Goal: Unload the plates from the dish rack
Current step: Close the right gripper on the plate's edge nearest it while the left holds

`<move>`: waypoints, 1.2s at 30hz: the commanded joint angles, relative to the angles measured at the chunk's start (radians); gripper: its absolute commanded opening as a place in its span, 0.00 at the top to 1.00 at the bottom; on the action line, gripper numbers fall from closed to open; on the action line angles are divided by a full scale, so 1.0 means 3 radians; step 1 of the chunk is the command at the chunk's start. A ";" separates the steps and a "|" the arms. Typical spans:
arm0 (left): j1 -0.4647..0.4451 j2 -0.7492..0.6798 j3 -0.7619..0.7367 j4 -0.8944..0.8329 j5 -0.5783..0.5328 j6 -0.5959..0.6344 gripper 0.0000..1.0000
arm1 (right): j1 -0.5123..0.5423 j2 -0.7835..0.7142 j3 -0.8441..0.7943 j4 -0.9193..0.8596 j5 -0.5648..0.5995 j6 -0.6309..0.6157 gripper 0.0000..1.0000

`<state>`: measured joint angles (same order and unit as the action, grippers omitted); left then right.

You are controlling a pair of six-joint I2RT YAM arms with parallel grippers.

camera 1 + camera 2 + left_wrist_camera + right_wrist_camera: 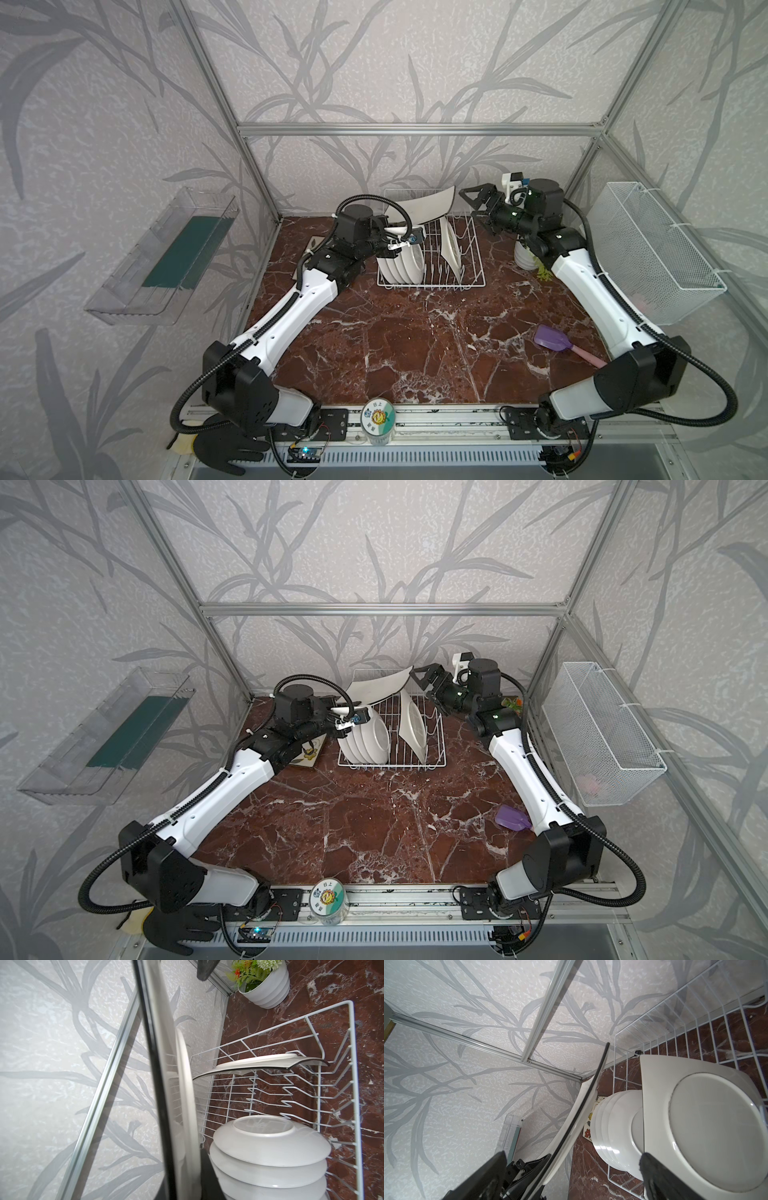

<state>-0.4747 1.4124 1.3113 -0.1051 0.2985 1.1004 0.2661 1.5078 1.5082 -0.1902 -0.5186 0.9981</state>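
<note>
**Over the dish rack (pixel 469 284), a black-edged square plate (pixel 419 210) aloft**

At the rack's back left corner, the left gripper (pixel 390 231) clamps the plate's lower edge, holding it tilted above the wires. The right gripper (pixel 469 203) hangs wide open just beside its far corner. Round white plates (pixel 401 266) and a cream square plate (pixel 451 249) stand in the rack.

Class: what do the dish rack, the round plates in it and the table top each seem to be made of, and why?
Dish rack: thin metal wire, probably white-coated; slim bent rods.
Round plates: likely glazed ceramic, perhaps melamine; smooth glossy white.
Table top: polished reddish marble or imitation; white veins, sheen.
</note>
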 commanded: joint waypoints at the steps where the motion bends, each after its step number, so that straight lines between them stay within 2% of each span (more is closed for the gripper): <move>1: -0.0033 -0.0239 0.0009 0.0837 0.0129 0.0326 1.00 | 0.0048 0.0058 0.0115 -0.0187 -0.0092 0.0007 0.01; 11: -0.0059 -0.0308 -0.0169 0.0918 0.0195 0.0451 1.00 | 0.0136 0.0177 0.0143 -0.0259 -0.0051 0.0037 0.00; 25: -0.0133 -0.0382 -0.0464 0.1324 0.0094 0.0723 1.00 | 0.0273 0.0439 0.0280 -0.0342 -0.0175 0.0262 0.10; 32: -0.0149 -0.0376 -0.0565 0.1446 0.0075 0.0688 1.00 | 0.0314 0.0501 0.0277 -0.0299 -0.0143 0.0370 0.17; 34: -0.0147 -0.0356 -0.0700 0.1783 0.0060 0.0706 1.00 | 0.0315 0.0506 0.0248 -0.0263 -0.0164 0.0420 0.23; 36: -0.0151 -0.0355 -0.0668 0.1653 0.0032 0.0741 1.00 | 0.0315 0.0503 0.0220 -0.0231 -0.0198 0.0469 0.28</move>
<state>-0.5148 1.3682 1.0821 0.1532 0.3016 1.2804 0.3565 1.6512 1.5578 -0.2821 -0.5537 1.1107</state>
